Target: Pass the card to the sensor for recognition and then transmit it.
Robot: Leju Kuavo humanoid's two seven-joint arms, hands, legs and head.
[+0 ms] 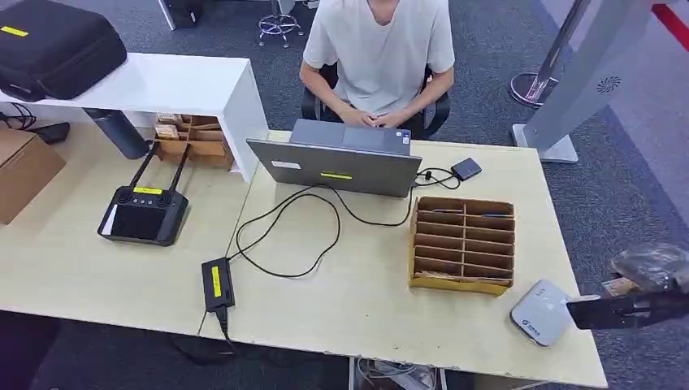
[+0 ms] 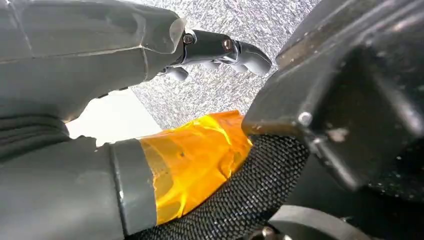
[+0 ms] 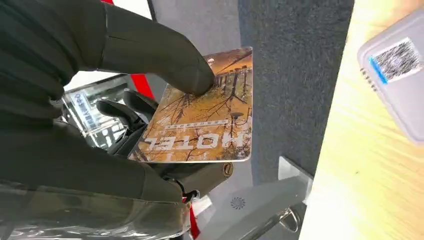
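Right wrist view: right hand [image 3: 100,100] pinches one card [image 3: 202,117], thumb pressed on the printed face, darker fingers [image 3: 125,112] under it. Card printed with autumn trees and the word HOTEL. It hangs out past the tabletop [image 3: 360,165] edge, over the grey floor, near the sensor [image 3: 397,75] but not yet over it.

Head view: right hand [image 1: 642,284] comes in at the right edge, level with the near right corner, just beside the one pale sensor [image 1: 540,311] lying there.

Handling, as a guess: card thin, light, stiff plastic, slick face; could slide out of a loose pinch. Best held by one short edge so most of the face is free to present flat to the sensor.

Left hand [image 2: 150,100] close to the camera in the left wrist view; fingers [image 2: 225,50] partly curled, nothing seen in them, but how far apart they are I cannot tell.

Counted: one laptop [image 1: 335,166], two cardboard racks [image 1: 463,244] of slots, one black adapter [image 1: 217,284], one controller [image 1: 143,215], one person [image 1: 378,57] seated far side.
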